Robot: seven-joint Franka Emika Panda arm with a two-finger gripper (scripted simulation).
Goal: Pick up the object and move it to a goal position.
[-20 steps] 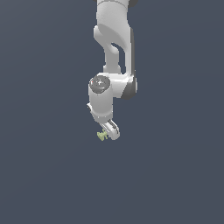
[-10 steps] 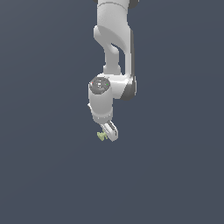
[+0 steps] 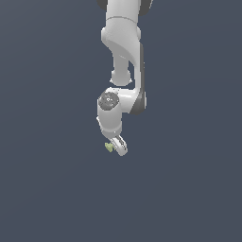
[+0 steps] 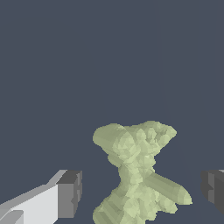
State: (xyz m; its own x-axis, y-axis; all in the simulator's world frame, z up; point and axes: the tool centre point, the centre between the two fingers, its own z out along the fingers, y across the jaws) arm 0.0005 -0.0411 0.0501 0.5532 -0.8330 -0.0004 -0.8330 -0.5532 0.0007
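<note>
The object (image 3: 109, 147) is a tiny pale yellow-green jagged lump, pinched in the middle like a bow tie. In the exterior view it lies at the tip of the white arm, just to the exterior view's left of the visible finger. My gripper (image 3: 115, 145) hangs straight down over it. In the wrist view the object (image 4: 138, 170) fills the space between my two dark finger pads (image 4: 70, 192), and a gap shows on each side of it. The gripper (image 4: 142, 190) is open around the object without touching it.
A plain dark blue-grey ground (image 3: 52, 189) surrounds the arm on every side. The white arm's links (image 3: 124, 42) rise from the gripper to the upper edge of the exterior view.
The wrist has sunk a little toward the object and turned slightly. The object has stayed in the same spot at the fingertips.
</note>
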